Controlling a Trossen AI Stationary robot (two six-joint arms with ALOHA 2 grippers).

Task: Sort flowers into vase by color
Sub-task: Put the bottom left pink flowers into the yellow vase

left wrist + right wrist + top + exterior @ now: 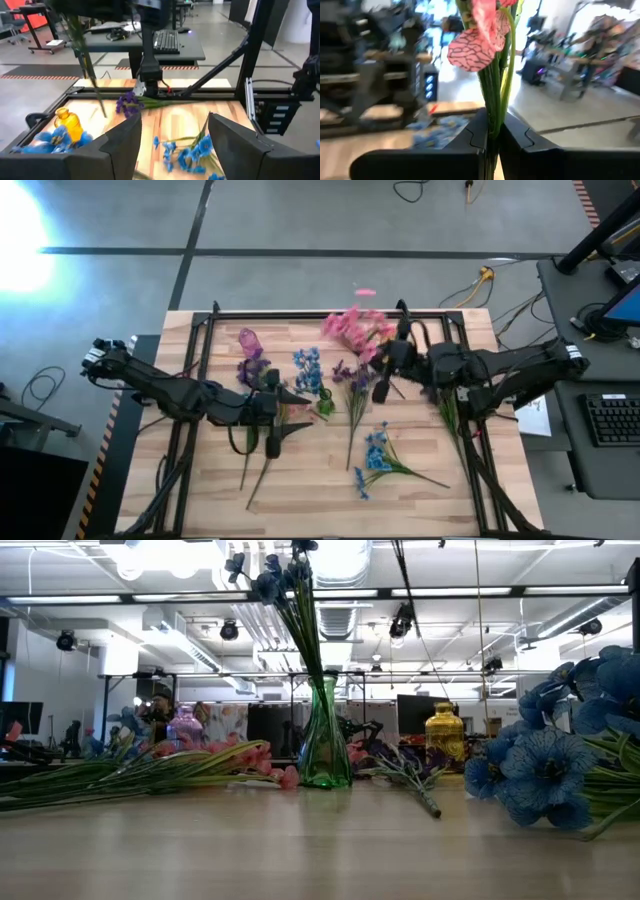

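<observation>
Pink flowers point(485, 40) upright, stems vertical, clamped in right hand point(490, 135) above desk's point(300, 490) far side; blossom tops cut off in wrist view. Blue flowers point(285, 580) stand in green vase point(325, 755). Left hand point(175, 140) fingers apart, empty, mid-desk.

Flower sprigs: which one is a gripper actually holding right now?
The pink sprig. The right gripper is shut on its stems, lifting it off the table. The loose blue sprig lies flat there; the left gripper is open and empty.
</observation>
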